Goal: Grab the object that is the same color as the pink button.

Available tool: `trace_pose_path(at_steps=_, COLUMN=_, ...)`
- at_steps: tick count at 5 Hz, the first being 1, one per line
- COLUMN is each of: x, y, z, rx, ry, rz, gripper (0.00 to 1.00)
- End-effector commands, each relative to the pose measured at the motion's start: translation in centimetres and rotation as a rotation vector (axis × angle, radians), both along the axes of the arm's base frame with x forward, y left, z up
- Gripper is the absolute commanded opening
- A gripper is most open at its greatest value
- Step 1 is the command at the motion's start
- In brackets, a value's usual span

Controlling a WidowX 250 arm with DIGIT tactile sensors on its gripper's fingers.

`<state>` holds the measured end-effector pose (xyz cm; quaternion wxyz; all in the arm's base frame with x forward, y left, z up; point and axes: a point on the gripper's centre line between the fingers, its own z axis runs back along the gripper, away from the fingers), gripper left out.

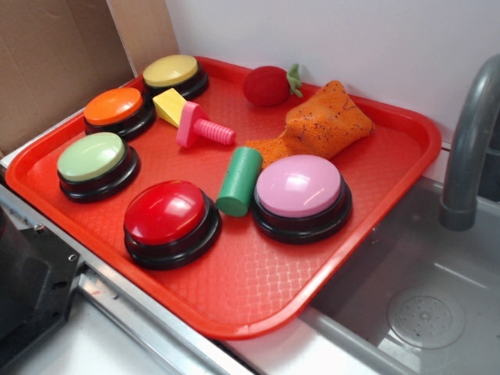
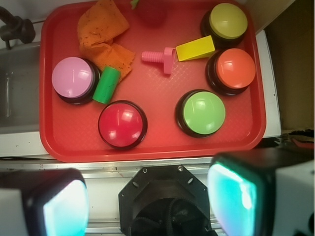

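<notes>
Red plastic tray point(image 1: 234, 297) with textured floor sits on a counter beside a steel sink point(image 1: 422, 312); grey faucet point(image 1: 469, 148) at the sink's far side, white wall behind, brown cardboard point(image 1: 55, 62) at one end. 5 dome buttons on black bases on the tray: pink button point(image 1: 299, 186), red button point(image 1: 166, 212), light green button point(image 1: 91, 157), orange button point(image 1: 114, 106), yellow button point(image 1: 171, 71). Hot-pink toy bolt point(image 1: 201, 127) lies on its side mid-tray, head touching or just beside the yellow wedge block point(image 1: 169, 105), threaded shaft pointing toward the orange cloth. Cylinder lies between the pink and red buttons, touching or nearly touching the pink one. Crumpled orange cloth point(image 1: 320, 125) behind the pink button; red strawberry-like soft toy point(image 1: 268, 85) near the far rim. Nothing covers the bolt. In the wrist view the gripper point(image 2: 147, 201) sits over the counter off the tray's near edge, well apart from the bolt; its 2 fingers point(image 2: 236, 196) are spread wide with nothing between them, edges blurred.
</notes>
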<state>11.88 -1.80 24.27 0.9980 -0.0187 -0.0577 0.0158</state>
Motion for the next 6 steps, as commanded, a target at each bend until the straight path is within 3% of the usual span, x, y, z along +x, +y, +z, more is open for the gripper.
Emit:
trace_pose_path(at_steps=1, x=0.0, y=0.0, z=0.0, rx=0.0, ry=0.0, rz=0.0, gripper=1.0)
trace_pose_path(at_steps=2, x=1.7, y=0.3, z=-2.7, rx=0.033, ry=-0.015, rz=-0.007, gripper=1.0)
trace_pose_path(at_steps=3, x=3.3, y=0.8, z=-5.9, rx=0.065, ry=-0.089, rz=0.003, gripper=1.0)
trace_pose_path(at_steps=4, x=4.6, y=1.8, z=-8.6, rx=0.087, ry=-0.09, rz=0.02, gripper=1.0)
trace_pose_path(at_steps=5, x=6.5, y=3.0, z=-10.9, rx=0.116, ry=-0.143, rz=0.029, gripper=1.0)
trace_pose_path(at_steps=6, x=8.4, y=3.6, z=-12.9, rx=0.095, ry=-0.186, rz=0.064, gripper=1.0)
